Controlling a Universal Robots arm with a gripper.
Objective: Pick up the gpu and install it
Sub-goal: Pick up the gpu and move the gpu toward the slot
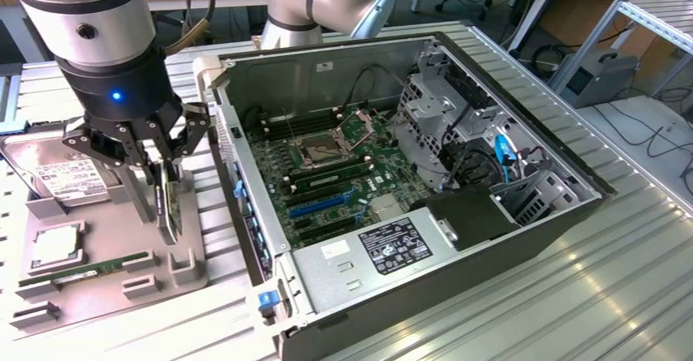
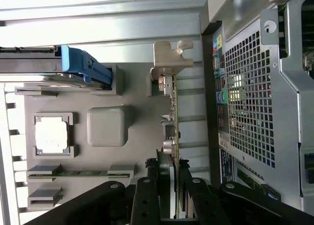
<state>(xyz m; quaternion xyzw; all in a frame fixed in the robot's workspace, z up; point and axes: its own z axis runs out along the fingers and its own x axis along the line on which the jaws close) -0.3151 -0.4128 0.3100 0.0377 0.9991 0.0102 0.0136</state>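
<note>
The gripper [image 1: 159,211] [image 2: 174,198] on the black-and-silver robot arm hangs low over a grey moulded parts tray [image 1: 103,296] [image 2: 140,90], which sits on the ribbed metal tabletop [image 1: 606,296] at the exterior view's left. The gpu [image 1: 168,229] [image 2: 173,118], a thin dark card, hangs on edge from the gripper above that tray. The gripper straddles it from above, so the card runs straight up into the gripper's middle. The gripper is clamped on the card.

In the wrist view the card's silvery metal bracket [image 2: 169,58] is at the end farthest from the gripper. The open black computer case [image 1: 314,65] [image 2: 250,112], its green motherboard [image 1: 336,174] exposed, lies just beside the tray. The tray also holds a boxy silver hard drive [image 1: 63,178], a square silver processor chip [image 1: 54,249] [image 2: 51,137] and a long green memory stick [image 1: 87,269] [image 2: 81,173].
</note>
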